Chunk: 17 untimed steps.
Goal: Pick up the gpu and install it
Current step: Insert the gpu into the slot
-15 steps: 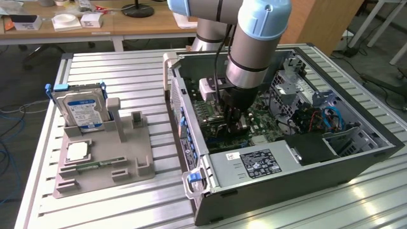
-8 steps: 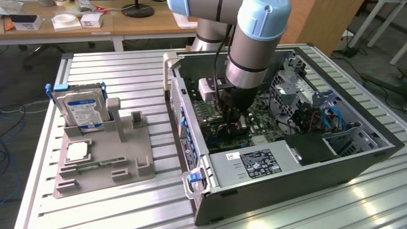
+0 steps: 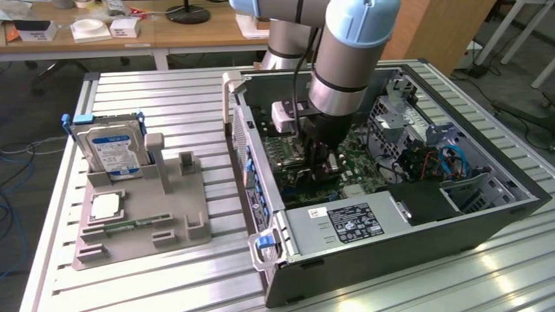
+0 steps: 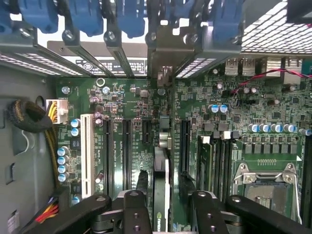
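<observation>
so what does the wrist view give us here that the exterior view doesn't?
Wrist view: the gpu edge-on between the gripper fingers, standing on the motherboard among the expansion slots, plus the blue slot latches and the empty CPU socket.

Exterior view: the arm reaching down into the open PC case, the hard drive upright in the grey fixture, and the power supply.

Both: the motherboard and the gripper above it.

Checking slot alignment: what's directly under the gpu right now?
The gpu, edge-on between the open fingers of the end effector, stands over the green motherboard among its black slots. The card covers the slot beneath it, so seating can't be seen.
</observation>
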Each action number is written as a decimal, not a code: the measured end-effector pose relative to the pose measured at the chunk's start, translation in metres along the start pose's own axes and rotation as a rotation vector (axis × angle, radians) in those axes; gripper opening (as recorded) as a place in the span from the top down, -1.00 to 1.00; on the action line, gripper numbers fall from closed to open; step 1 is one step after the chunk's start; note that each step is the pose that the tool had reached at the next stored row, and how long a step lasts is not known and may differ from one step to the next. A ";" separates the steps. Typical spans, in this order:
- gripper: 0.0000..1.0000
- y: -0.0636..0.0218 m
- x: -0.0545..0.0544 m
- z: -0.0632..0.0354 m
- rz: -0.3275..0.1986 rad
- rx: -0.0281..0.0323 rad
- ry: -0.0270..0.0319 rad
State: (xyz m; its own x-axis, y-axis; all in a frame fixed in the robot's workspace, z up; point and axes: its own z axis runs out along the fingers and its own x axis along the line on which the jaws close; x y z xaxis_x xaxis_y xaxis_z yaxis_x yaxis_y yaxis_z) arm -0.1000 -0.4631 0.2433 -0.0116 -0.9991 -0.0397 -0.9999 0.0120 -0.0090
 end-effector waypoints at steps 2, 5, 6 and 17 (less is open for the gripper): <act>0.22 0.0000 0.000 -0.0034 0.000 0.0008 0.0000; 0.22 0.0000 0.000 -0.0084 0.000 0.0020 0.0000; 0.22 0.0000 0.000 -0.0100 0.000 0.0026 0.0000; 0.22 0.0001 -0.001 -0.0283 0.000 0.0098 -0.0002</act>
State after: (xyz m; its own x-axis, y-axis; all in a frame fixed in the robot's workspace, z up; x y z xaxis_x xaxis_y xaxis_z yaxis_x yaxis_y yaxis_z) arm -0.1004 -0.4631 0.2716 -0.0113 -0.9991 -0.0399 -0.9998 0.0120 -0.0188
